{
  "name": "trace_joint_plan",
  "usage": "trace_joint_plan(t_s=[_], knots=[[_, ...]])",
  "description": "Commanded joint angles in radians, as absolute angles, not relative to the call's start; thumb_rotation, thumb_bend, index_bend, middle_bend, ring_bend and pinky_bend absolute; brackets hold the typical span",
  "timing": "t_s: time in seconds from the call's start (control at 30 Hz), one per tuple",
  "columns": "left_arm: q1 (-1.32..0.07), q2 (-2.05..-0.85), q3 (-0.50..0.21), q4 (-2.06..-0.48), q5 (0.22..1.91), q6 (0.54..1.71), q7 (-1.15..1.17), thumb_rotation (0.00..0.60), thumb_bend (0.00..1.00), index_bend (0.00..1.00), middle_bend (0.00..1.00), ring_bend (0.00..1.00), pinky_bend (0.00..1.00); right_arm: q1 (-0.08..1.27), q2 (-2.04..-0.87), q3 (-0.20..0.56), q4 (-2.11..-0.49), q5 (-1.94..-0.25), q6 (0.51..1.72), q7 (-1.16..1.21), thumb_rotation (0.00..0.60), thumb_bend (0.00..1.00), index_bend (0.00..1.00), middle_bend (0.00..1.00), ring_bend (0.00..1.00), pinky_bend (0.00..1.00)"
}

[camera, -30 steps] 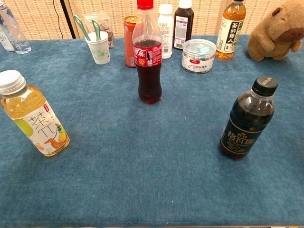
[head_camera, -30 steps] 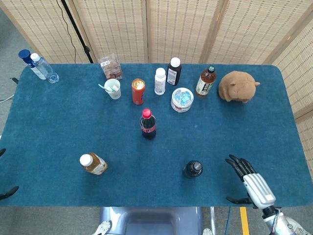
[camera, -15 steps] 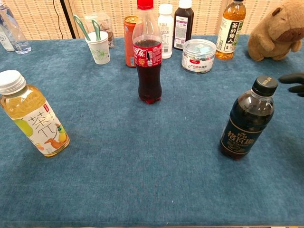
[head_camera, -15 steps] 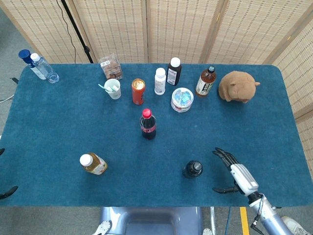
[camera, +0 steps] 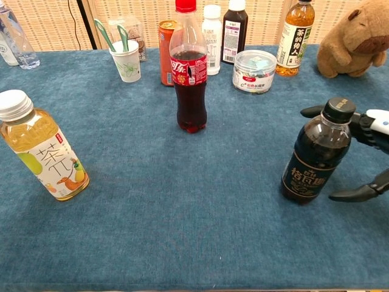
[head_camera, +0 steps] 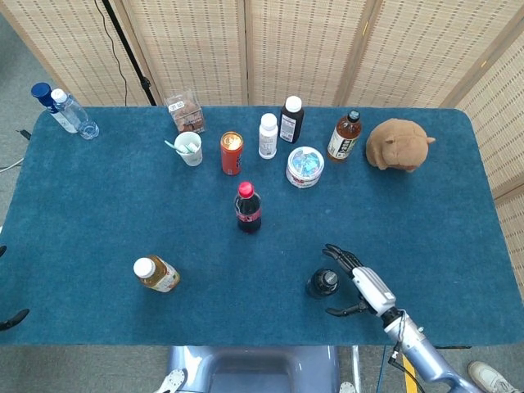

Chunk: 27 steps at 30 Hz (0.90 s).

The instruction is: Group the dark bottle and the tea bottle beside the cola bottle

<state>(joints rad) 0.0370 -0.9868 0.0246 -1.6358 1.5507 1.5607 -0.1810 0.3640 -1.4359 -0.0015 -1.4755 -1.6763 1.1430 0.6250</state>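
Matt, napped blue cloth table cover (head_camera: pixel 98 213). Glossy clear plastic dark bottle (camera: pixel 318 153) and red-capped cola bottle (camera: pixel 189 68), each with smooth printed labels. Shiny orange metal can (head_camera: pixel 232 152). White paper cup (camera: pixel 127 61). Fuzzy brown plush toy (head_camera: pixel 398 144). Woven cane screen panels (head_camera: pixel 303 49).

I saw woven screens (head_camera: pixel 303 49) behind a blue-carpeted table (head_camera: pixel 98 205), grey floor (head_camera: pixel 12 74) at its left.

Bare blue table (head_camera: pixel 368 213) lay between the dark bottle (head_camera: pixel 322 283) and the cola bottle (head_camera: pixel 248 208), and between the tea bottle (head_camera: pixel 156 274) and the cola bottle. The right hand (head_camera: pixel 359 283), fingers spread, bracketed the dark bottle. Behind the cola bottle stood a red can (head_camera: pixel 232 153) and a lidded tub (head_camera: pixel 304 166).
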Motion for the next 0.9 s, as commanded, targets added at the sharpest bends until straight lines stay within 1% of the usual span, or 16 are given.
trace_joint_plan(t_s=[0.03, 0.1, 0.13, 0.2, 0.3, 0.33, 0.4, 0.43, 0.47, 0.5, 0.57, 0.6, 0.67, 0.8, 0.9], knots=[[0.038, -0.987, 0.022, -1.636, 1.547, 1.563, -0.180, 0.600, 0.02, 0.00, 0.00, 0.00, 0.00, 0.369, -1.475, 0.004, -1.444, -1.655, 1.146, 0.633, 0.600, 0.00, 0.02, 0.03, 0.11, 0.06], [0.038, -0.986, 0.020, -1.637, 1.543, 1.563, -0.182, 0.600, 0.02, 0.00, 0.00, 0.00, 0.00, 0.365, -1.500, 0.009, -1.426, -1.650, 1.165, 0.624, 0.600, 0.00, 0.09, 0.12, 0.23, 0.19], [0.038, -0.986, 0.020, -1.638, 1.541, 1.561, -0.184, 0.600, 0.02, 0.00, 0.00, 0.00, 0.00, 0.360, -1.515, 0.011, -1.415, -1.649, 1.180, 0.615, 0.600, 0.00, 0.12, 0.16, 0.27, 0.23], [0.037, -0.986, 0.019, -1.638, 1.539, 1.559, -0.185, 0.600, 0.02, 0.00, 0.00, 0.00, 0.00, 0.355, -1.539, 0.012, -1.396, -1.650, 1.203, 0.600, 0.600, 0.00, 0.23, 0.28, 0.39, 0.37], [0.037, -0.985, 0.019, -1.638, 1.540, 1.558, -0.187, 0.600, 0.02, 0.00, 0.00, 0.00, 0.00, 0.346, -1.576, 0.018, -1.371, -1.649, 1.238, 0.587, 0.600, 0.00, 0.38, 0.45, 0.54, 0.51], [0.037, -0.985, 0.019, -1.638, 1.540, 1.558, -0.188, 0.600, 0.02, 0.00, 0.00, 0.00, 0.00, 0.344, -1.584, 0.020, -1.367, -1.648, 1.246, 0.587, 0.600, 0.00, 0.42, 0.49, 0.57, 0.54], [0.038, -0.984, 0.019, -1.638, 1.539, 1.560, -0.192, 0.600, 0.02, 0.00, 0.00, 0.00, 0.00, 0.341, -1.599, 0.021, -1.360, -1.645, 1.261, 0.587, 0.600, 0.01, 0.55, 0.59, 0.65, 0.60], [0.038, -0.984, 0.018, -1.638, 1.538, 1.560, -0.193, 0.600, 0.02, 0.00, 0.00, 0.00, 0.00, 0.340, -1.603, 0.022, -1.358, -1.645, 1.266, 0.587, 0.600, 0.04, 0.58, 0.62, 0.67, 0.61], [0.039, -0.983, 0.018, -1.638, 1.536, 1.559, -0.198, 0.600, 0.02, 0.00, 0.00, 0.00, 0.00, 0.337, -1.610, 0.025, -1.350, -1.643, 1.279, 0.574, 0.600, 0.11, 0.61, 0.64, 0.69, 0.63], [0.039, -0.982, 0.018, -1.637, 1.536, 1.559, -0.199, 0.600, 0.02, 0.00, 0.00, 0.00, 0.00, 0.336, -1.614, 0.026, -1.347, -1.641, 1.283, 0.563, 0.600, 0.19, 0.62, 0.66, 0.70, 0.64], [0.038, -0.982, 0.018, -1.636, 1.537, 1.558, -0.201, 0.600, 0.02, 0.00, 0.00, 0.00, 0.00, 0.334, -1.617, 0.029, -1.347, -1.635, 1.291, 0.546, 0.600, 0.31, 0.63, 0.66, 0.71, 0.65], [0.038, -0.982, 0.018, -1.636, 1.538, 1.558, -0.202, 0.600, 0.02, 0.00, 0.00, 0.00, 0.00, 0.335, -1.617, 0.031, -1.349, -1.633, 1.294, 0.540, 0.600, 0.34, 0.63, 0.66, 0.71, 0.65], [0.038, -0.982, 0.019, -1.637, 1.539, 1.557, -0.202, 0.600, 0.02, 0.00, 0.00, 0.00, 0.00, 0.338, -1.614, 0.037, -1.355, -1.631, 1.300, 0.530, 0.600, 0.36, 0.63, 0.66, 0.71, 0.65], [0.038, -0.982, 0.021, -1.640, 1.542, 1.556, -0.198, 0.600, 0.02, 0.00, 0.00, 0.00, 0.00, 0.368, -1.606, 0.103, -1.375, -1.604, 1.310, 0.486, 0.600, 0.36, 0.63, 0.66, 0.71, 0.65], [0.039, -0.983, 0.021, -1.639, 1.543, 1.558, -0.197, 0.600, 0.02, 0.00, 0.00, 0.00, 0.00, 0.413, -1.591, 0.158, -1.375, -1.572, 1.274, 0.465, 0.600, 0.36, 0.63, 0.66, 0.71, 0.65]])
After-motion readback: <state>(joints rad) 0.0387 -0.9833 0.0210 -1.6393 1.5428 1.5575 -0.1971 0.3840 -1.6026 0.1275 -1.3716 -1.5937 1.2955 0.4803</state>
